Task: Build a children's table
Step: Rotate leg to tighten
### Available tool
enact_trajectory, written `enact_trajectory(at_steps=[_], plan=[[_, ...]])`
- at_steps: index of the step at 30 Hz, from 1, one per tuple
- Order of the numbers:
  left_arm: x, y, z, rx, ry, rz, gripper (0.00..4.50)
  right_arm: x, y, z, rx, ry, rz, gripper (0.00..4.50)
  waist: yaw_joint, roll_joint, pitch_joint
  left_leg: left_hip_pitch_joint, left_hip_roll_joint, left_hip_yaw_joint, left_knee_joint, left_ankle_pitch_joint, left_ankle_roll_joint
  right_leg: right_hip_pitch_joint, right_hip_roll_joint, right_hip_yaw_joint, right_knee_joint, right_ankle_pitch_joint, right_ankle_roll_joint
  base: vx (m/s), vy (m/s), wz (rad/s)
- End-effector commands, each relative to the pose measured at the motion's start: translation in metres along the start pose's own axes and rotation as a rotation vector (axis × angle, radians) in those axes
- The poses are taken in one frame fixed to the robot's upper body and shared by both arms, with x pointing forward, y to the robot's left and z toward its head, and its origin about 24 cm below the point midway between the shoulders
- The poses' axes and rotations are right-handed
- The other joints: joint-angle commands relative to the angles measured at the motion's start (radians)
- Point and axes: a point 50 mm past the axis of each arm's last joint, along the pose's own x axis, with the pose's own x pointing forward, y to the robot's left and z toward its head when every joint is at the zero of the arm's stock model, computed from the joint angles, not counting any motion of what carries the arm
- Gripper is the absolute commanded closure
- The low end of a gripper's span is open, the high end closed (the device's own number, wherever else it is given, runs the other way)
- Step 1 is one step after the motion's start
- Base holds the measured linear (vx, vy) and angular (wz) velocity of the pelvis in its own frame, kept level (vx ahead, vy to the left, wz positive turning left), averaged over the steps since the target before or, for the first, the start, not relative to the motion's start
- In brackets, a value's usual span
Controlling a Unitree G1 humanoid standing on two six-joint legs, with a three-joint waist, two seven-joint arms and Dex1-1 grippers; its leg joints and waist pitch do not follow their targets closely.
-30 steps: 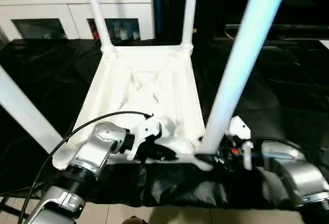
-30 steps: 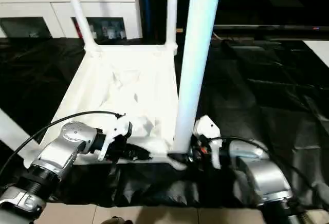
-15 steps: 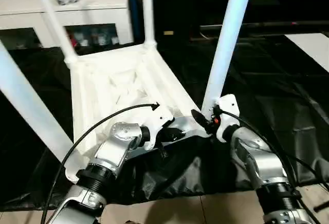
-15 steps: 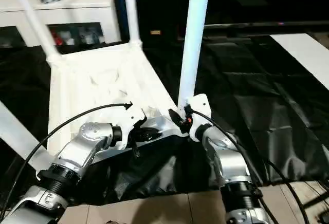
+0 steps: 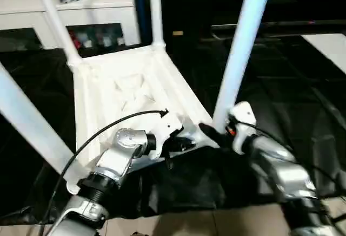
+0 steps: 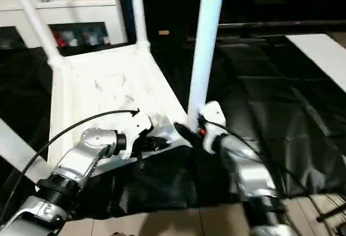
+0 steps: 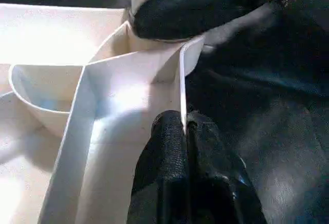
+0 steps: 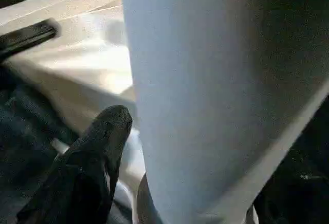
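Note:
The children's table (image 5: 124, 90) lies upside down on black cloth, its four white legs pointing up. My left gripper (image 5: 181, 144) is at the near rim, shut on the thin rim wall (image 7: 181, 88), which runs between its two black fingers (image 7: 164, 147). My right gripper (image 5: 216, 133) is at the base of the near right leg (image 5: 240, 57), by the corner socket. It straddles the leg (image 8: 205, 80) and is open, with one finger (image 8: 97, 147) standing just off the leg's side. The other finger is hidden behind the leg.
A white cabinet (image 5: 81, 8) with shelf openings stands behind the table. Black cloth (image 5: 303, 84) covers the surface to the right. Light floor tiles (image 5: 216, 220) show below the cloth's near edge. The near left leg (image 5: 27, 122) slants across the left side.
The whole picture has shifted, so the camera moved. My right forearm has swung inward beside the leg's base. The left gripper keeps its hold on the rim.

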Motion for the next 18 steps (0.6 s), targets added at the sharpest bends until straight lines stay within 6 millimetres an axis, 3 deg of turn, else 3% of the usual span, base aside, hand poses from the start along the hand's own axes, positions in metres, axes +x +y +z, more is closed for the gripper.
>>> enact_trajectory(at_steps=[1, 4, 9, 17, 18], plan=[[0.004, -0.001, 0.029, 0.102, -0.106, -0.028, 4.5, 0.016, 0.033, -0.013, 0.048, 0.047, 0.213, 1.21, 0.007, -0.011, -0.066, 0.022, 0.038, -0.005, -0.066, -0.306, 0.048, 0.034, -0.053, 0.038, -0.066, -0.288, -0.2, 0.0, 0.0, 0.0], [-0.007, 0.0, 0.023, 0.124, -0.072, -0.1, 4.5, -0.004, 0.026, -0.015, 0.002, 0.091, 0.301, 1.21, 0.02, -0.014, -0.068, 0.013, 0.039, -0.004, -0.061, -0.269, 0.056, 0.04, -0.053, 0.038, -0.055, -0.288, -0.202, 0.0, 0.0, 0.0], [-0.014, 0.001, 0.019, 0.123, -0.051, -0.141, 4.5, -0.019, 0.018, -0.013, -0.009, 0.129, 0.361, 1.21, 0.035, -0.01, -0.072, 0.014, 0.045, -0.004, -0.057, -0.237, 0.062, 0.039, -0.048, 0.037, -0.043, -0.212, -0.228, 0.0, 0.0, 0.0], [-0.02, 0.004, 0.016, 0.128, -0.038, -0.151, 4.5, -0.027, 0.008, -0.015, -0.035, 0.17, 0.355, 1.21, 0.045, -0.016, -0.069, 0.018, 0.045, -0.003, -0.061, -0.298, 0.034, 0.037, -0.054, 0.039, -0.05, -0.299, -0.21, 0.0, 0.0, 0.0], [-0.021, 0.004, 0.016, 0.128, -0.037, -0.153, 4.5, -0.028, 0.006, -0.015, -0.039, 0.172, 0.351, 1.37, 0.045, -0.015, -0.069, 0.016, 0.045, -0.004, -0.061, -0.293, 0.034, 0.037, -0.055, 0.04, -0.05, -0.303, -0.206, 0.0, 0.0, 0.0]])
